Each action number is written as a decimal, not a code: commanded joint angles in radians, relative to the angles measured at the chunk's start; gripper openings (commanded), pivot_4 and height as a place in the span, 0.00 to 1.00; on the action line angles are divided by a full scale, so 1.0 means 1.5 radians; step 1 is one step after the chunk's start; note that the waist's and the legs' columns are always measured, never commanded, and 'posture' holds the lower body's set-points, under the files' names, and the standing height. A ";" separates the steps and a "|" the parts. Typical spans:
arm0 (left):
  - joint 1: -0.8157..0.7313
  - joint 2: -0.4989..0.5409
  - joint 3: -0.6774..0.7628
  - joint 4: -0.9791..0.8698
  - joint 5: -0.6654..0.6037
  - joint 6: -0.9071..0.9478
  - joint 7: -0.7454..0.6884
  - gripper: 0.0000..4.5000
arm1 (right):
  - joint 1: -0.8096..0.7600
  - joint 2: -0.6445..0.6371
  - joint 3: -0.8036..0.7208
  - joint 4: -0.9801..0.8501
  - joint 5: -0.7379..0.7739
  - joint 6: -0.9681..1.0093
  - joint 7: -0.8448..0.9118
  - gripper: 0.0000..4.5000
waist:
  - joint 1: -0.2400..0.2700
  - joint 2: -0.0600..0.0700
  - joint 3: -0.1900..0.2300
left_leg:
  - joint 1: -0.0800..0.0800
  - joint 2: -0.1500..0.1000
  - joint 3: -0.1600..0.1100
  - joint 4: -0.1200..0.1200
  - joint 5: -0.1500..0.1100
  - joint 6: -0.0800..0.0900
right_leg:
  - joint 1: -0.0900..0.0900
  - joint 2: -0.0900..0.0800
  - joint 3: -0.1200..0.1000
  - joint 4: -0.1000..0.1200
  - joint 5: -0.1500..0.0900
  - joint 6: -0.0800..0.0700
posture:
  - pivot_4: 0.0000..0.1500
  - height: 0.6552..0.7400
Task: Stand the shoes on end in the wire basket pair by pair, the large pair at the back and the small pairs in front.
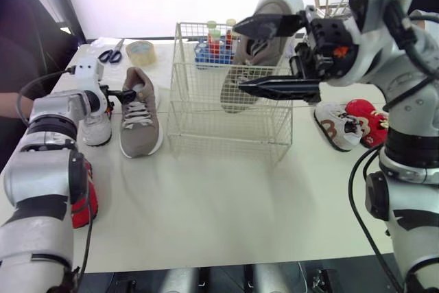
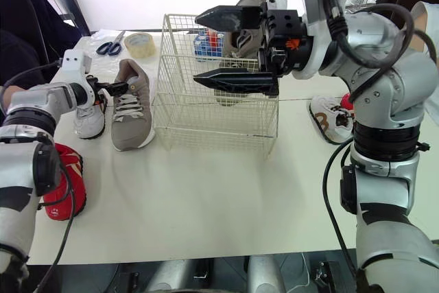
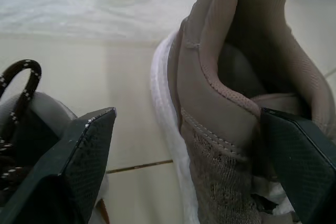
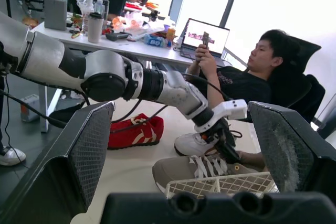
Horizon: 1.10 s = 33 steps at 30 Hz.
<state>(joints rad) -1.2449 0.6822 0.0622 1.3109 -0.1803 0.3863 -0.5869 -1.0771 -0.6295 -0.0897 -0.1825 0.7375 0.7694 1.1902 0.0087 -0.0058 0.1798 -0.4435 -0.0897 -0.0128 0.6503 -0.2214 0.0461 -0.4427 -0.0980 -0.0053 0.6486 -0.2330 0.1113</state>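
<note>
**Taupe trainer, second of the large pair: heel grasp pending**

Item: taupe trainer, mesh upper, white sole. It lies flat on the tabletop just beside the wire basket, toe toward the robot. Its mate already stands on end toward the back of the basket.

Left claw: parted, holding nothing, set at the trainer's heel. In the left wrist view one of its fingers sits outside the collar and the other is over the shoe's opening. The heel wall lies between them, not yet pinched.

Right claw: spread wide, empty, held above the front of the basket.

Neighbour: small white shoe, close against the outer finger, with a dark lace loop beside it.

Handling note (judgement): the grip is best closed low on the stiff heel wall. The soft padded rim would likely fold and slip. The outer finger should clear the lace loop first, or the small shoe may be dragged along. Once lifted, the trainer needs turning on end and setting beside its mate at the back. The right claw over the basket may have to give way.
</note>
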 commanded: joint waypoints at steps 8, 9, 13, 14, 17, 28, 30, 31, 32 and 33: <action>0.011 0.001 0.049 0.012 0.036 -0.012 0.055 0.31 | 0.002 -0.029 -0.012 -0.024 0.024 -0.012 -0.020 1.00 | -0.001 0.000 0.000 | 0.000 0.000 0.000 0.000 0.000 0.000 | 0.000 0.000 0.000 0.001 0.000 0.000 | 1.00 1.00; 0.007 0.003 0.059 0.011 0.031 -0.011 0.060 0.19 | 0.002 -0.030 -0.012 -0.022 0.023 -0.014 -0.019 1.00 | -0.002 0.000 0.000 | 0.000 0.000 0.000 0.000 0.000 0.000 | 0.000 0.000 0.000 0.001 0.000 0.000 | 1.00 1.00; -0.039 0.015 0.113 -0.006 0.002 -0.040 0.072 0.00 | 0.002 -0.034 -0.004 -0.014 0.014 -0.028 -0.015 1.00 | -0.002 -0.001 0.000 | 0.000 0.000 0.000 0.000 0.000 0.000 | 0.000 0.000 0.000 0.001 0.000 0.000 | 1.00 1.00; -0.058 0.019 0.125 -0.017 -0.005 -0.063 0.071 0.00 | 0.001 -0.034 -0.002 -0.011 0.012 -0.031 -0.015 1.00 | -0.002 -0.001 0.001 | 0.000 0.000 0.000 0.000 0.000 0.000 | 0.000 0.000 0.000 0.000 0.000 0.000 | 1.00 1.00; -0.128 0.029 0.163 -0.057 -0.031 -0.115 0.064 0.00 | -0.002 -0.034 0.002 -0.003 0.009 -0.038 -0.016 1.00 | 0.001 -0.008 0.004 | -0.001 0.001 0.000 0.000 0.000 0.000 | -0.001 0.000 0.000 0.001 0.000 0.000 | 1.00 1.00; -0.280 -0.061 0.201 -0.269 -0.075 -0.386 0.095 0.00 | -0.010 -0.029 0.010 0.016 -0.003 -0.059 -0.030 1.00 | 0.001 -0.010 0.006 | -0.004 -0.001 0.002 0.001 -0.001 0.000 | -0.002 -0.002 0.000 -0.001 0.002 0.003 | 1.00 1.00; -0.281 -0.094 0.205 -0.288 -0.081 -0.443 0.099 0.00 | -0.010 -0.029 0.009 0.014 -0.003 -0.059 -0.034 1.00 | 0.002 -0.010 0.006 | -0.002 -0.001 0.002 0.001 -0.001 0.000 | -0.001 -0.001 -0.001 -0.002 0.002 0.003 | 1.00 1.00; -0.279 -0.121 0.201 -0.289 -0.078 -0.484 0.104 0.00 | -0.008 -0.029 0.008 0.010 -0.002 -0.059 -0.039 1.00 | 0.003 -0.010 0.006 | -0.002 -0.001 0.002 0.001 0.000 0.000 | -0.001 -0.001 -0.001 -0.002 0.002 0.003 | 1.00 1.00; -0.277 -0.147 0.198 -0.287 -0.077 -0.516 0.110 0.00 | -0.007 -0.030 0.007 0.006 -0.002 -0.058 -0.044 1.00 | 0.003 -0.010 0.006 | -0.002 -0.001 0.002 0.002 0.000 0.000 | -0.001 -0.001 -0.001 -0.002 0.002 0.003 | 1.00 1.00; -0.274 -0.172 0.196 -0.283 -0.075 -0.552 0.115 0.00 | -0.005 -0.031 0.006 0.001 0.000 -0.056 -0.048 1.00 | 0.003 -0.010 0.006 | -0.002 0.000 0.002 0.002 0.000 0.000 | 0.000 -0.001 -0.001 -0.002 0.002 0.003 | 1.00 1.00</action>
<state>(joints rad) -1.6400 0.4480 0.3661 0.9221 -0.2870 -0.3397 -0.4302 -1.0679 -0.6697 -0.0543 -0.1545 0.7291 0.6928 1.1328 0.0139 -0.0215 0.1882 -0.4466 -0.0899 -0.0098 0.6552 -0.2218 0.0465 -0.4425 -0.0989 -0.0064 0.6461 -0.2303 0.1162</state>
